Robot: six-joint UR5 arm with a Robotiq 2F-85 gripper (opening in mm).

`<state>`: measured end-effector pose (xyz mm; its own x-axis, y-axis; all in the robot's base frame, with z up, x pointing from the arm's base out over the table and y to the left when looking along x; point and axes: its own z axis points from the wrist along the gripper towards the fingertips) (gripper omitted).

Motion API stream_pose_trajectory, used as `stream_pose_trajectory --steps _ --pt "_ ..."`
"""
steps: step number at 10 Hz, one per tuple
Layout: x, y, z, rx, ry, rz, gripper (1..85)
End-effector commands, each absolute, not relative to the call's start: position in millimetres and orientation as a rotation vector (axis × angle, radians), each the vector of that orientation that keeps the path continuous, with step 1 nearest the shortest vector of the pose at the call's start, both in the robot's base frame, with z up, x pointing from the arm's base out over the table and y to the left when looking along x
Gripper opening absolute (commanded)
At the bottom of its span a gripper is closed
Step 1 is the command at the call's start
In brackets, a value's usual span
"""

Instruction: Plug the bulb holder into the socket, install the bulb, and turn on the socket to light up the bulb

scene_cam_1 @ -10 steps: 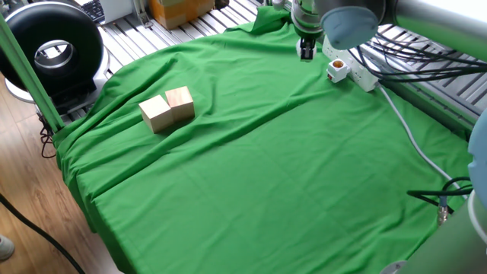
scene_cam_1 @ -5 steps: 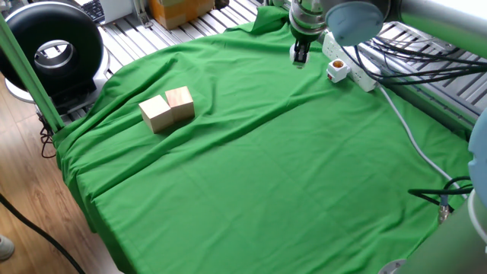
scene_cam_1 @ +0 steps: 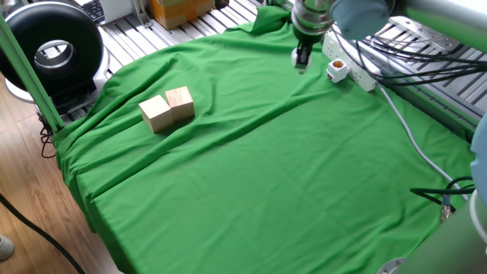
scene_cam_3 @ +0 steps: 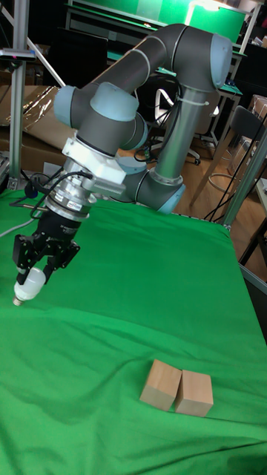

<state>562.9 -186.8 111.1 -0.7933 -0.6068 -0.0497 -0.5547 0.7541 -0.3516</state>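
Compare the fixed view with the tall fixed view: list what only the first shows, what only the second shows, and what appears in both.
Only the fixed view: the socket with the bulb holder on it.
Only the tall fixed view: the arm's full body, and the bulb clearly seen between the fingers, screw base down.
Both: the gripper, the socket's cable, two wooden blocks and the green cloth.

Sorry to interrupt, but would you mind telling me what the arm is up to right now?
The gripper holds the bulb, screw base pointing down, just above the green cloth. The bulb holder already sits on the socket at the far edge of the table, its orange opening facing up and empty, so the bulb is not yet installed. Two wooden blocks lie untouched off to the side.
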Motion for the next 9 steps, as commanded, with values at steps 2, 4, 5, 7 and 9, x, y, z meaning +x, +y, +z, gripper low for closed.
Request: stream_pose_trajectory --steps 2,4,5,7,9 --pt "531 -210 125 -0.979 2.792 -0.455 1.0" --pt "523 -204 127 -0.971 2.791 -0.433 1.0" --pt "527 -201 128 -0.980 2.771 -0.427 1.0" --pt "528 -170 123 -0.898 2.769 -0.247 1.0" --pt "506 -166 118 -0.640 2.914 -0.167 1.0"
